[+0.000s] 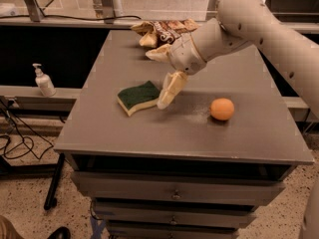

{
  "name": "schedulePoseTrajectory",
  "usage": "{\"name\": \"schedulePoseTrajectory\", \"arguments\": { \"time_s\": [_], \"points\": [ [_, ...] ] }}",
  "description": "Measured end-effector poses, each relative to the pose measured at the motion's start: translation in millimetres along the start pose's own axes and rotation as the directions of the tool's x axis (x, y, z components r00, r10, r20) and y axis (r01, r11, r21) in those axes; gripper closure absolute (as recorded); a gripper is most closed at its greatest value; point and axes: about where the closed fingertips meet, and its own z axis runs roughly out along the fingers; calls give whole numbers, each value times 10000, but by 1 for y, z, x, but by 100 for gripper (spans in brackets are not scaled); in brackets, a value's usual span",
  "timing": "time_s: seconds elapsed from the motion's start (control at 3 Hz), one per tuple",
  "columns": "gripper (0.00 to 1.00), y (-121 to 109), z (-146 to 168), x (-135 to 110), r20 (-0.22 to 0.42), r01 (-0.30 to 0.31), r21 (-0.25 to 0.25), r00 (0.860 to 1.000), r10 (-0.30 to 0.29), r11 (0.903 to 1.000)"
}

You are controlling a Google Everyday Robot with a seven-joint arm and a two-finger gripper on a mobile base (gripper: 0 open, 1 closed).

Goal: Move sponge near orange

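Observation:
The sponge (138, 97), dark green on top with pale yellow foam below, lies flat on the grey table (149, 133), left of centre. The orange (222, 109) sits on the table to the right, about a sponge's length and a half away from the sponge. My gripper (163, 102) hangs from the pale arm that comes in from the upper right. It points down and to the left with its tip at the sponge's right edge, touching or almost touching it. It holds nothing that I can see.
A brown and tan snack bag (164, 29) lies at the table's far edge, behind the arm. A soap pump bottle (44, 81) stands on a ledge to the left. Drawers (174, 195) sit under the tabletop. Cables lie on the floor at left.

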Motion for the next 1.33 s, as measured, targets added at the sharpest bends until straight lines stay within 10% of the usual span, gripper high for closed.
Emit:
{"name": "schedulePoseTrajectory", "arguments": {
  "time_s": [0.33, 1.33],
  "points": [
    [0, 6, 17, 5, -422, -427, -716, 9983, 397, 9965],
    [62, 10, 27, 21, -803, -1286, -1017, 9894, 1207, 9865]
  ]
}}
